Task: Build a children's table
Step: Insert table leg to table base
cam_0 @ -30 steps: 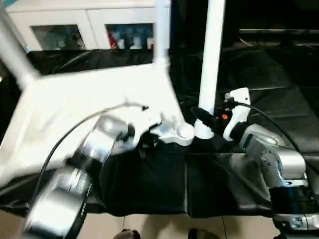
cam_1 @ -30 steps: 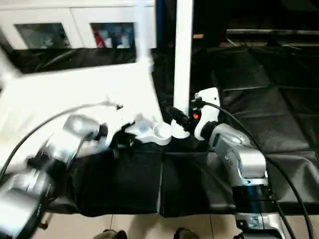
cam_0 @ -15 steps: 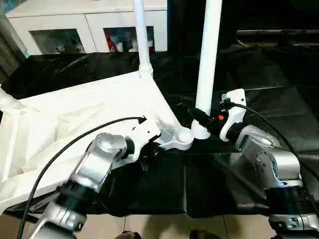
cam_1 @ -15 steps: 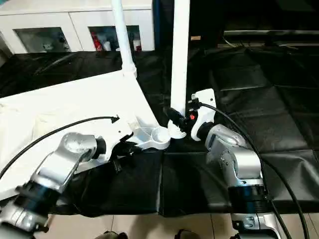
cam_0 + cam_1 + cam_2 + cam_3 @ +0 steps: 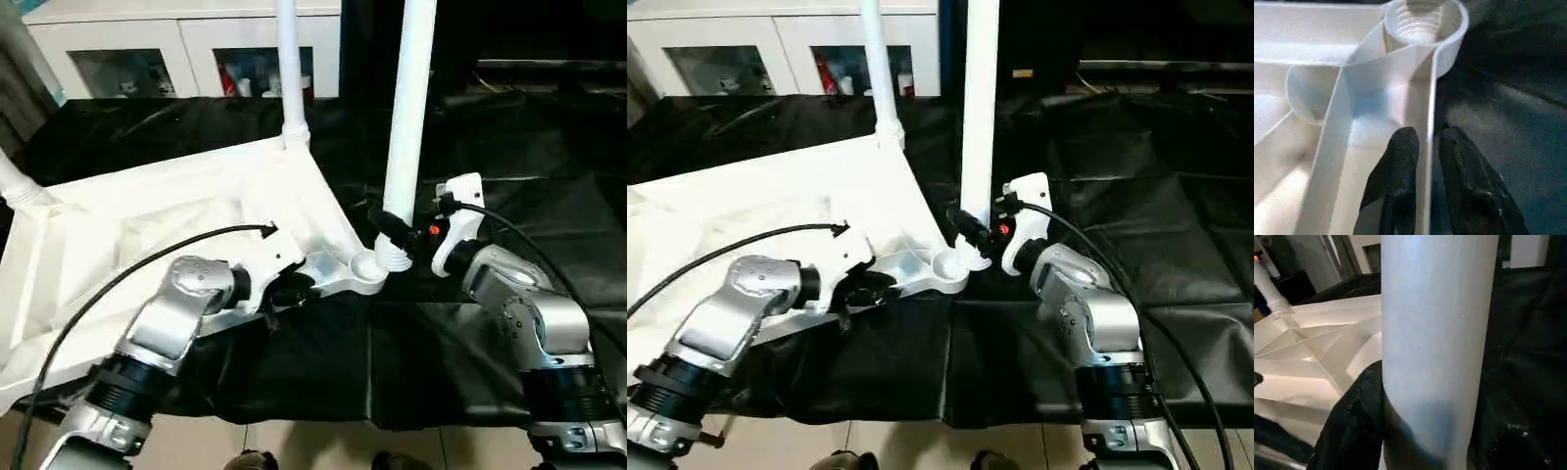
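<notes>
The children's table top lies upside down on the black mat, ribs up. Two legs stand in its sockets, one at the far corner and one at the left corner. My right gripper is shut on a third leg and holds it upright. That leg's threaded end rests just beside the open near corner socket. My left gripper sits astride the top's rim just left of that socket. One finger is inside the rim and the other outside, slightly parted.
A white cabinet with glass doors stands along the back behind the table top. The black mat stretches to the right of the held leg. Pale floor tiles begin at the mat's near edge.
The view has steadied after a blurred swing. The table top has settled flatter and my left forearm has shifted a little to the left. The right gripper and its leg have stayed in place.
</notes>
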Available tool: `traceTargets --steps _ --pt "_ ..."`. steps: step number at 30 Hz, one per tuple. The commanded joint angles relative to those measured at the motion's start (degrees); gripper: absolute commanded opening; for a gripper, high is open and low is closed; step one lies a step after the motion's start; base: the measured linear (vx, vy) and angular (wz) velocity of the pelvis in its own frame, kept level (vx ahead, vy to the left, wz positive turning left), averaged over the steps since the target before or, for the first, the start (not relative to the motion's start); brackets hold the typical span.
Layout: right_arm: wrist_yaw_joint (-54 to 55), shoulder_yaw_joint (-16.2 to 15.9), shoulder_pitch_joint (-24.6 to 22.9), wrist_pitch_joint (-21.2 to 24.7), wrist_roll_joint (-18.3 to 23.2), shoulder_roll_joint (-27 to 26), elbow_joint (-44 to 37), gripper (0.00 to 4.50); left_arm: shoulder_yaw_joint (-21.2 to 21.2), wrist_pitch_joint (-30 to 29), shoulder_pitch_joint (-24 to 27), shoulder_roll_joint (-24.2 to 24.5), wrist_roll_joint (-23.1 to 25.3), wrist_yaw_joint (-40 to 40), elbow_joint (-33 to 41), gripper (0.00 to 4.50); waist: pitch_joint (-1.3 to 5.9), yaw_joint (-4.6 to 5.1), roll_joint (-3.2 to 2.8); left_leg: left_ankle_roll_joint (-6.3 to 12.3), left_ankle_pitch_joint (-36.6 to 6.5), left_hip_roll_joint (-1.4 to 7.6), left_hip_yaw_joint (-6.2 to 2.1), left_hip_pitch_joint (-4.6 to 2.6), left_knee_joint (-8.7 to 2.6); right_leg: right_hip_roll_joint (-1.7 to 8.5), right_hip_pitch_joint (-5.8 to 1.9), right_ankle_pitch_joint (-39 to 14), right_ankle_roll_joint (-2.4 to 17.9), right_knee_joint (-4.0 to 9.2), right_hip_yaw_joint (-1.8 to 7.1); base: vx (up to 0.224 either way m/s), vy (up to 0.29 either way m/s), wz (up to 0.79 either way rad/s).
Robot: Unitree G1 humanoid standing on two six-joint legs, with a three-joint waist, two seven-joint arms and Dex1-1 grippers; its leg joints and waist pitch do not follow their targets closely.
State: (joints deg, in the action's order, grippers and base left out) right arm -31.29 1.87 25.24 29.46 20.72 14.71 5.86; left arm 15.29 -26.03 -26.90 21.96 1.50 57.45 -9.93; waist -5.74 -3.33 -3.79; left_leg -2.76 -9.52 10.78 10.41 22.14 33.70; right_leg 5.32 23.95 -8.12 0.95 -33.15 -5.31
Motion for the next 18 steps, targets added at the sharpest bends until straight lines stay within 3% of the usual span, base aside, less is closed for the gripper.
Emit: traceTargets --steps 1,4,13,18 --pt "-0.53 -0.31 0.09 -0.12 0.25 0.08 -0.49 1.89 -0.48 0.54 -0.64 0.57 -0.52 0.79 -0.7 0.96 5.15 -0.27 0.82 3.06 -10.07 1.77 -0.73 -0.93 -3.69 3.02 -3.3 -16.36 10.67 3.3 2.71 0.0 0.0 0.0" --pt "-0.74 -0.57 0.28 -0.23 0.19 -0.12 -0.35 1.89 -0.77 1.27 -0.83 0.34 -0.89 0.89 -1.99 0.96 5.21 -0.32 1.01 3.08 -9.71 1.76 -0.69 -0.88 -3.63 3.04 -3.37 -16.13 10.74 3.28 2.71 0.0 0.0 0.0" --pt "-2.06 -2.18 0.59 -0.5 -0.46 -0.09 0.04 1.89 0.27 3.86 -1.65 -0.27 -1.6 1.09 -5.3 0.13 5.31 -0.35 1.01 3.34 -9.32 1.7 -0.67 -0.84 -3.51 3.04 -3.44 -15.73 10.81 3.19 2.69 0.0 0.0 0.0" --pt "-3.39 -3.3 0.91 -0.11 -0.8 0.32 0.17 1.89 0.05 4.66 -2.16 -0.62 -2.53 1.98 -6.61 0.0 5.55 -0.41 0.95 3.28 -8.69 1.81 -0.74 -0.88 -3.43 3.04 -3.54 -14.3 11.26 2.92 2.69 0.0 0.0 0.0"
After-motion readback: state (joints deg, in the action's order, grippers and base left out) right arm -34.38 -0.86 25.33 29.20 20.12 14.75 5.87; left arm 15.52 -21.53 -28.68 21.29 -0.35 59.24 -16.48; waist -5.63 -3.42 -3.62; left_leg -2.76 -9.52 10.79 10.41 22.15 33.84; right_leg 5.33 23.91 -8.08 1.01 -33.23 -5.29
